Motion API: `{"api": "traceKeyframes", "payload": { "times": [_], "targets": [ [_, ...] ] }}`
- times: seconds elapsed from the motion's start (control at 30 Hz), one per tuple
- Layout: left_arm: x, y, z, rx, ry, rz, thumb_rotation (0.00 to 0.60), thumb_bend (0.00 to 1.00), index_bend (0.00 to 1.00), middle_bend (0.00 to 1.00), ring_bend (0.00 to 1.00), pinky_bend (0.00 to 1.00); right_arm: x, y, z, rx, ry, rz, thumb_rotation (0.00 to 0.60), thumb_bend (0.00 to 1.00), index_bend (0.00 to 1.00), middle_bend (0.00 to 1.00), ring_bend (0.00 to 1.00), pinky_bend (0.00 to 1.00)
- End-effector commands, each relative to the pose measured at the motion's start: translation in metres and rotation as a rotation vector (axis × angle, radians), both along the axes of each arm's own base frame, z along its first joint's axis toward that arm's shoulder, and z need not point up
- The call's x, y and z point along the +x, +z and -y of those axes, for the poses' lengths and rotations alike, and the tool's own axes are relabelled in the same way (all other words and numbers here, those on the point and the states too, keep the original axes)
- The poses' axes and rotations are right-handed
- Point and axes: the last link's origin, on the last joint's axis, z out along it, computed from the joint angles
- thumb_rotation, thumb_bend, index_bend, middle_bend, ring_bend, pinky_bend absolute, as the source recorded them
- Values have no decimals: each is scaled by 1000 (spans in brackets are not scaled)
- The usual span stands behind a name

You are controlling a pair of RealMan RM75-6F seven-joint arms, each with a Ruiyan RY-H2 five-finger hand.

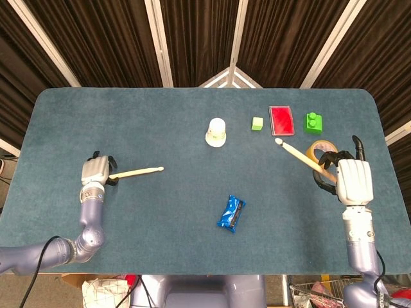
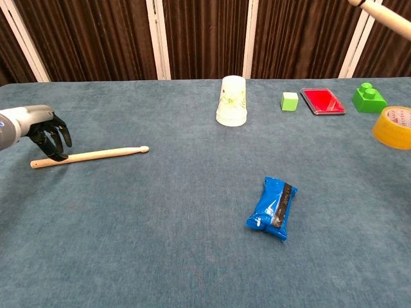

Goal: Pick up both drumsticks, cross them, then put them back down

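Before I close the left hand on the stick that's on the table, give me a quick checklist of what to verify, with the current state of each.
1. Left hand over the butt end of the left drumstick: ok.
2. Left hand's fingers apart, holding nothing: ok.
3. Fingers actually touching the stick: cannot tell.
4. Stick lying flat on the table, nothing beside it: ok.
5. Right hand holding the right drumstick, raised off the table: ok.
6. Paper cup and blue packet away from the grasp: ok.
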Motion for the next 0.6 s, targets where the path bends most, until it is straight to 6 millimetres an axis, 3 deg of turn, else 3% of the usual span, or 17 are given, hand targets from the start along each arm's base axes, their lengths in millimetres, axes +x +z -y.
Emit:
{"api": "traceKeyframes", "payload": {
  "times": [0.03,0.6],
  "targets": [
    [5,-2,0,-1,-12,-2,600,441,436,395,46,159,-1,2,1,-2,-2,-1,600,408,645,623,463,60],
    [17,-16,3,-24,-21,-80,600,444,476,422,63,159,-7,4,5,-7,-11,-9,600,408,644,623,465,60]
  ]
}}
